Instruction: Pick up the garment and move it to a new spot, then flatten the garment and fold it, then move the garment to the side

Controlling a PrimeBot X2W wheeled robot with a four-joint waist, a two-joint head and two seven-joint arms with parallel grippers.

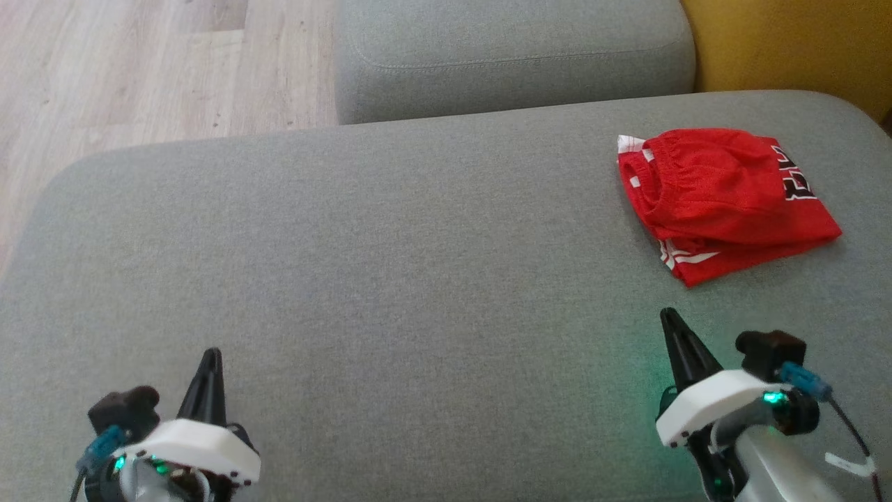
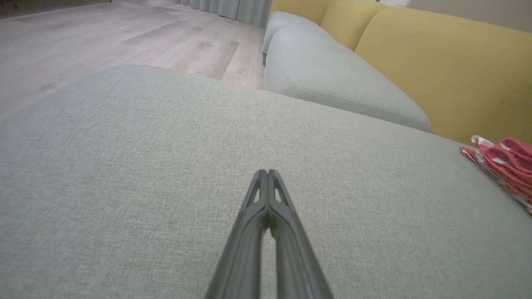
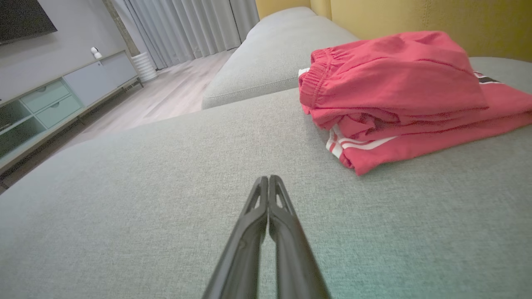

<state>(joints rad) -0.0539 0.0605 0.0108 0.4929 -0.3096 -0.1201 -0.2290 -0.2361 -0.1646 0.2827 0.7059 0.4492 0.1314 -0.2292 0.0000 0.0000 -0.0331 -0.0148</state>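
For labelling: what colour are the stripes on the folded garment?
White stripes on the red garment; clearest in the right wrist view.

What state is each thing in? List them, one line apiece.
red garment: folded, lying on the grey cushion, gripped by nothing.
left gripper: shut, empty.
right gripper: shut, empty, short of the garment.
cabinet drawers: closed.
curtains: drawn shut.

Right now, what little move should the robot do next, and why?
Probably open the right gripper and reach toward the red garment. Both grippers are shut and empty. The garment lies in a folded heap on the grey cushion just ahead of it, far from the left gripper.
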